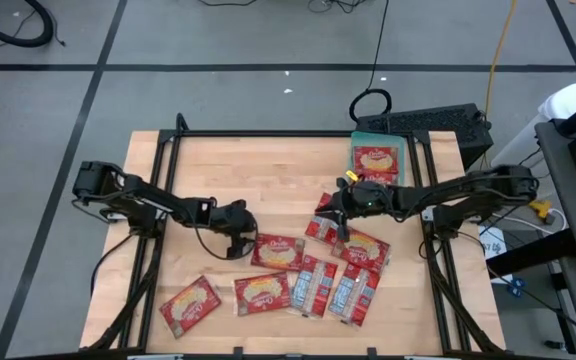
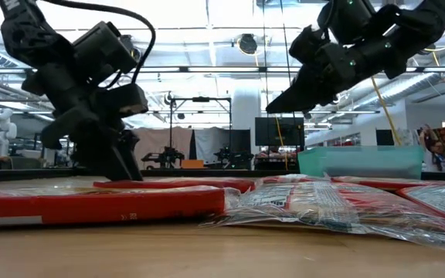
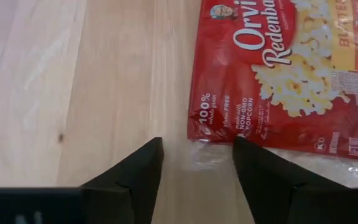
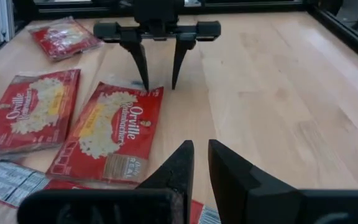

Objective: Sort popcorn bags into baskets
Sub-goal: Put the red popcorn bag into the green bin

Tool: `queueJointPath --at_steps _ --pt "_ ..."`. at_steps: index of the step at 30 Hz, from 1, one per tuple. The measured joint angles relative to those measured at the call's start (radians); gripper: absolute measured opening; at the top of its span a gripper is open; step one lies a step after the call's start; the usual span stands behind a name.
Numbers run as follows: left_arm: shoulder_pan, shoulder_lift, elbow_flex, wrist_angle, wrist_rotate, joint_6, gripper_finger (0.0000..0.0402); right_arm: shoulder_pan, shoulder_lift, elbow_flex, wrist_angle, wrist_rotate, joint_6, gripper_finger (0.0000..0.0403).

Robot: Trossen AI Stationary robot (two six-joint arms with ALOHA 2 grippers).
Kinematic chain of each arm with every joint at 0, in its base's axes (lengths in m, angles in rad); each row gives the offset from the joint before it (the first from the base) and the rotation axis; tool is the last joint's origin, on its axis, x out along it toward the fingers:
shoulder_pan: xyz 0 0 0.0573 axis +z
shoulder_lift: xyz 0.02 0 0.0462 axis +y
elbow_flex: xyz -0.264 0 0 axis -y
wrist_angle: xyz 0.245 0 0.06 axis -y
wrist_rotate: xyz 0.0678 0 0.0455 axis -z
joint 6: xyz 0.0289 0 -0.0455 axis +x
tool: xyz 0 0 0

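Observation:
Several red popcorn bags lie flat on the table's near half; one bag sits just right of my left gripper. That gripper is low at the table and open, and its fingers stand about the bag's clear sealed end, as the right wrist view also shows. My right gripper hangs raised over the bags at the right, shut and empty. The teal basket stands at the far right and has a bag lying in it. My left gripper comes from above, slanting toward the table's right. One finger lies over the bag's clear sealed end and the other is over bare wood. Whether either finger touches the bag, I cannot tell. The bag lies flat on the table.
A black keyboard-like box sits beyond the table's far right corner. Black frame rails run along the table's edges. Bare wood fills the far left half. Four bags lie near the front edge.

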Motion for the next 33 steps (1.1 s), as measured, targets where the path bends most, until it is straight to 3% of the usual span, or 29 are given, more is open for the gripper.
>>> queueJointPath --at_steps 3,9,16,25,33 --pt "0.005 0.024 0.0 0.042 0.022 0.061 0.0146 0.0 0.021 0.0 0.025 0.0 -0.003 0.004" --pt "0.021 0.027 -0.002 0.098 0.029 0.158 0.0014 0.0 0.027 0.0 0.039 0.0 0.008 0.0041" --pt "0.08 -0.059 -0.005 0.108 -0.168 0.258 0.0004 -0.003 0.027 0.0 0.155 0.002 0.062 0.005" --pt "0.139 -0.148 -0.004 0.235 -0.191 0.382 0.0002 -0.016 0.071 0.0 0.203 0.1 0.212 0.0145" --pt "0.173 -0.171 -0.003 0.402 -0.22 0.474 0.0001 -0.016 0.231 0.0 0.307 0.085 0.29 0.0206"
